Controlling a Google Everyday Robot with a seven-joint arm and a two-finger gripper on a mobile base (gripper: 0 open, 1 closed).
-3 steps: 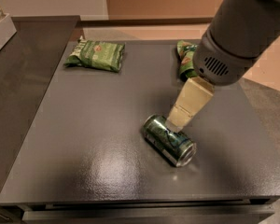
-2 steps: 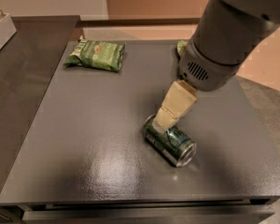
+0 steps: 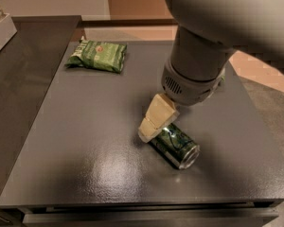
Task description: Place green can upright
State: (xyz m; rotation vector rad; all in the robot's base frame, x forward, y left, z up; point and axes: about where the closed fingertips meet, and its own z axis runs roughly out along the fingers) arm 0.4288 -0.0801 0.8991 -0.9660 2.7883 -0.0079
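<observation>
The green can (image 3: 178, 146) lies on its side on the dark grey table (image 3: 85, 141), right of centre and towards the front. Its silver top faces the front right. My gripper (image 3: 149, 132) hangs from the big grey arm (image 3: 199, 65) and reaches down to the can's rear left end, right against it or just above it. The gripper hides the can's back end.
A flat green snack bag (image 3: 98, 56) lies at the table's back left. A white box (image 3: 1, 30) stands on the darker counter to the left. The table's front edge runs just below the can. Bare floor lies to the right.
The arm has swung left and down, bringing the gripper from the can's right side to its rear left end. The can has not moved.
</observation>
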